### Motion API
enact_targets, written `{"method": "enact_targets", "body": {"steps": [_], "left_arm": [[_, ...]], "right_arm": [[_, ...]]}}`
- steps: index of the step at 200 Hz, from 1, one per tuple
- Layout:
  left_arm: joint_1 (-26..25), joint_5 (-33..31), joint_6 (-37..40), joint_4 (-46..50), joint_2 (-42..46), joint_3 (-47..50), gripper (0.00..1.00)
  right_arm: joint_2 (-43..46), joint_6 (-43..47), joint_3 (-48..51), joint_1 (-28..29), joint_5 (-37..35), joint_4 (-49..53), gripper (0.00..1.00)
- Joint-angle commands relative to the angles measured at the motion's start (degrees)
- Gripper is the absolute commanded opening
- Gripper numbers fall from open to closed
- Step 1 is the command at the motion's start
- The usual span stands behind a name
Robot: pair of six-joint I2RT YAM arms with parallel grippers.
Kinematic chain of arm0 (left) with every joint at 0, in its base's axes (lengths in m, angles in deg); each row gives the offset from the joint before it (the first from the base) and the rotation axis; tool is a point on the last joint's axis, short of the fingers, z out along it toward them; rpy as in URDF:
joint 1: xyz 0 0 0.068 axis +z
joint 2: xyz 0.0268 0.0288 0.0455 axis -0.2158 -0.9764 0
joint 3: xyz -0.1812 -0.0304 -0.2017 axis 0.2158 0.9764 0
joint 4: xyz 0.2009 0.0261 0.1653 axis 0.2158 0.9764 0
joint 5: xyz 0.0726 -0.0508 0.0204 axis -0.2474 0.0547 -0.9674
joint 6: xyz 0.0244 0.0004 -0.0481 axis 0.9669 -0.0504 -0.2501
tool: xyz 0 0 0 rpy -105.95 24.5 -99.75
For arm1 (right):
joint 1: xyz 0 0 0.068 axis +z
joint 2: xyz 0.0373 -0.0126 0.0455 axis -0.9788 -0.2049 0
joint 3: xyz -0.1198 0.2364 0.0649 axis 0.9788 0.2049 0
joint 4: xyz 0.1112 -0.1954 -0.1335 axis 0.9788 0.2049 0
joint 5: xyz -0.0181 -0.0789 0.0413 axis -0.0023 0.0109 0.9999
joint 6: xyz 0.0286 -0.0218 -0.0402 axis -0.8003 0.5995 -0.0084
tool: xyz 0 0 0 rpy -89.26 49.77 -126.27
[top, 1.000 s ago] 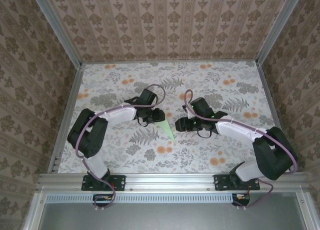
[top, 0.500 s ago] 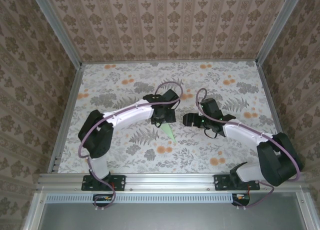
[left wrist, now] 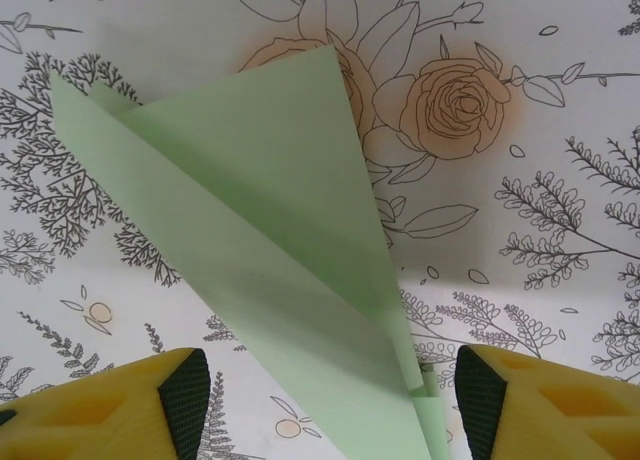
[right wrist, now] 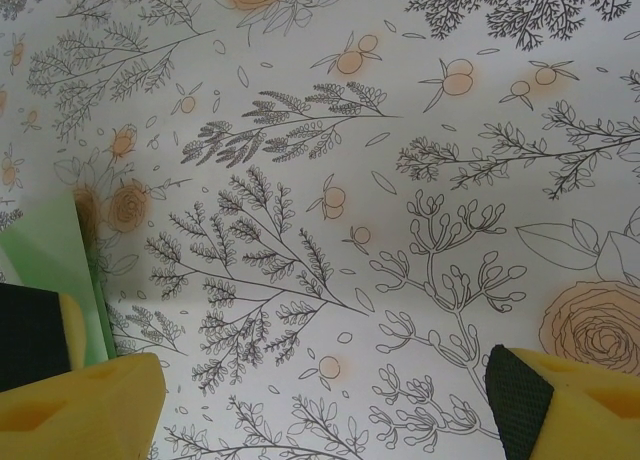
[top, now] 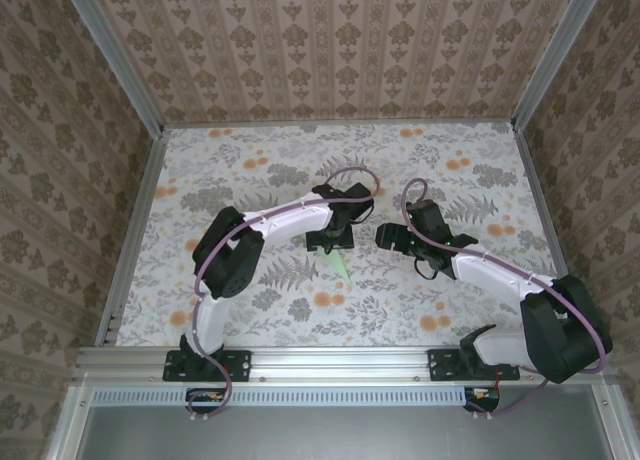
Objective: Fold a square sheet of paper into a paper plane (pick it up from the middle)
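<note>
Floral cloth (top: 250, 310) covers the table, and the paper plane (left wrist: 270, 240) lies flat on it, tip toward the arm bases. Its long axis runs out beneath the left gripper (top: 330, 242), whose jaws gape wide astride it, holding nothing. The right gripper (top: 385, 237), also open and empty, hangs just beside, so the left is nearer.

The paper plane (left wrist: 290, 280) is thin pale green paper, matt and smooth, with one sharp crease. The counter (left wrist: 560, 130) under it has a matt printed floral covering. The left end effector (left wrist: 325, 405) has matt yellow plastic fingers (left wrist: 100, 415) faced with black rubbery pads (left wrist: 188, 400). The left arm (top: 275, 220) has a glossy white plastic shell. The frame rail (top: 340, 360) low in the top view is brushed metal.
</note>
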Motion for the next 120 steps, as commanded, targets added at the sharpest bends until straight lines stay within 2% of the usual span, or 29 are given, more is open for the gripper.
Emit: {"method": "enact_targets", "body": {"steps": [1, 21, 54, 80, 120], "left_arm": [[0.6, 0.2, 0.5, 4.5, -0.6, -2.2, 0.68], [0.6, -0.4, -1.0, 5.2, 0.4, -1.2, 0.64], [0.4, 0.1, -3.9, -3.0, 4.0, 4.2, 0.50], [0.4, -1.0, -5.9, -3.0, 4.8, 5.7, 0.40], [0.3, -2.4, -8.5, -6.4, 8.6, 9.8, 0.33]], "right_arm": [[1.2, -1.0, 0.7, -0.2, -1.4, -0.4, 0.86], [0.9, -1.2, 0.5, -0.2, -1.3, -0.2, 0.86], [0.1, -1.2, -0.1, -0.2, -0.3, 0.3, 0.86], [0.2, -1.0, -0.3, -0.2, -0.1, 0.6, 0.86], [-0.7, -1.2, -0.5, -0.2, 0.0, 0.5, 0.86]]}}
